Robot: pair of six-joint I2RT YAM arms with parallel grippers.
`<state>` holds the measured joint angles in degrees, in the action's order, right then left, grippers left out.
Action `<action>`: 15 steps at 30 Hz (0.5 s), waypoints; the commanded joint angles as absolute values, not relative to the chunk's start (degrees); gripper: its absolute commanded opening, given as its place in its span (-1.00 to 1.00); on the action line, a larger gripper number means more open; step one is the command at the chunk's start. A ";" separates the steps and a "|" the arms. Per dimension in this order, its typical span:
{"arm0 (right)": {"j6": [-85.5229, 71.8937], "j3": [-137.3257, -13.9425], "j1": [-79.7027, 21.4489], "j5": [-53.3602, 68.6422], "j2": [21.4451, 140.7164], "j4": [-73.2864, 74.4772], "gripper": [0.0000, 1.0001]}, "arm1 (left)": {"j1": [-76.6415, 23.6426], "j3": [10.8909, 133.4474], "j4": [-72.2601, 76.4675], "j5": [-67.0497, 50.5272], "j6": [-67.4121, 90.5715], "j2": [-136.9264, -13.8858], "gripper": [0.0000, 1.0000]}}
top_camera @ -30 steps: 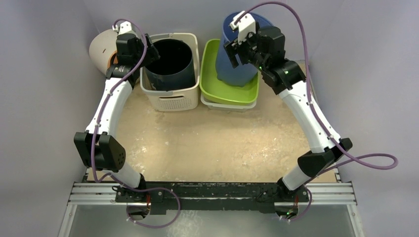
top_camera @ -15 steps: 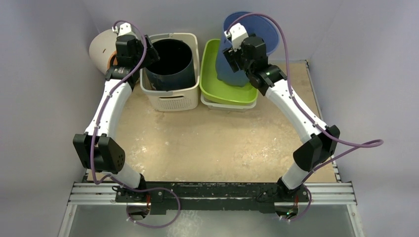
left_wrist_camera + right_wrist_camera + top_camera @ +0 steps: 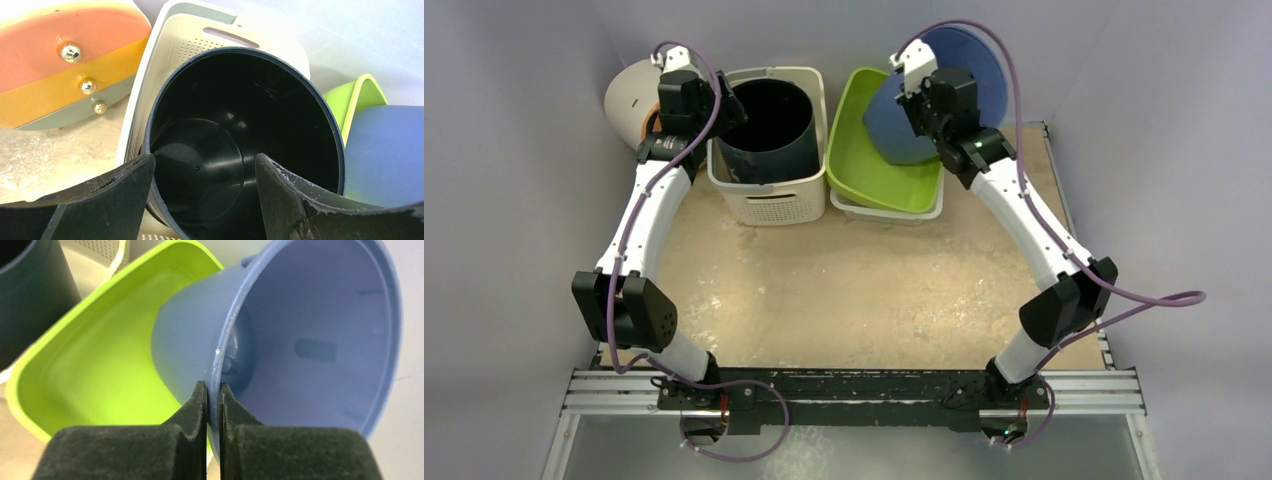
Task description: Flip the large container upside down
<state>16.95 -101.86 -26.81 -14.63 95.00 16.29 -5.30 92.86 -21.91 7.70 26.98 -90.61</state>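
The large container (image 3: 972,70), a blue bucket, leans tilted in the lime-green tub (image 3: 864,170) at the back right, its mouth turned to the back right. My right gripper (image 3: 919,100) is shut on its rim. In the right wrist view the fingers (image 3: 200,400) pinch the thin blue wall (image 3: 320,340), one inside and one outside, over the green tub (image 3: 110,355). My left gripper (image 3: 729,105) hangs open above a dark round container (image 3: 769,125). Its jaws (image 3: 205,170) stand wide over the dark mouth (image 3: 240,115), gripping nothing.
The dark container stands in a white perforated basket (image 3: 769,205) at the back, next to the green tub. A round orange and beige drum-like thing (image 3: 624,100) lies against the back left wall. Grey walls close in the back and both sides.
My right gripper moved onto the blue container's rim and shut on it. The container has tipped from upright to leaning towards the back right. The left arm has not moved.
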 commanded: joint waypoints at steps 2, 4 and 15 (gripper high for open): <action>6.18 -103.34 -19.31 -2.94 91.46 18.64 -1.00 | -5.45 92.63 -19.78 8.36 26.66 -87.34 0.47; 4.42 -104.62 -17.85 2.65 90.02 17.43 -1.00 | -5.49 92.64 -19.87 8.88 26.42 -87.06 0.47; -8.38 -110.62 -15.86 15.15 85.90 14.15 -1.00 | -5.45 93.75 -19.05 9.91 27.15 -87.14 0.47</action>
